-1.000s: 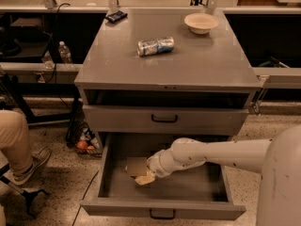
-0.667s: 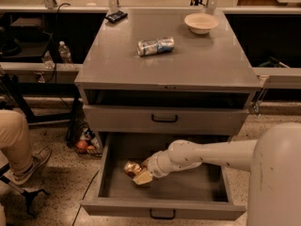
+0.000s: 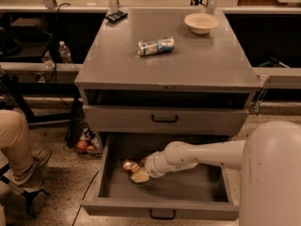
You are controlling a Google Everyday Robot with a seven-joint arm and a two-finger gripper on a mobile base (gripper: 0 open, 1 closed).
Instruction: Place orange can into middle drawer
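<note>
One second ago the orange can was held in my gripper; now it shows plainly beside it, so I read the drop-off as nearly done.

Nearest the camera, the middle drawer (image 3: 197, 207) stands pulled fully out, its small black handle (image 3: 162, 214) at the bottom edge of the view. Inside it my gripper (image 3: 141, 175) sits low over the left part of the drawer floor, with my arm (image 3: 207, 153) reaching in from the right. The orange can (image 3: 131, 166) lies on that floor just left of the gripper, touching it or very nearly. I cannot tell how far my hand is open, nor whether it has any hold on the can.

Over that second the gripper has hardly shifted, while the can has come into sight on its far-left side. To me that suggests the can is already down inside the drawer, and what is left is drawing back without dragging it along.

Above, the upper drawer front (image 3: 164, 121) is shut. Farther back, on the cabinet top (image 3: 211, 65), lie the blue-and-silver can (image 3: 155, 46), a bowl (image 3: 201, 22) and a black device (image 3: 115, 16), all well apart from my work.
</note>
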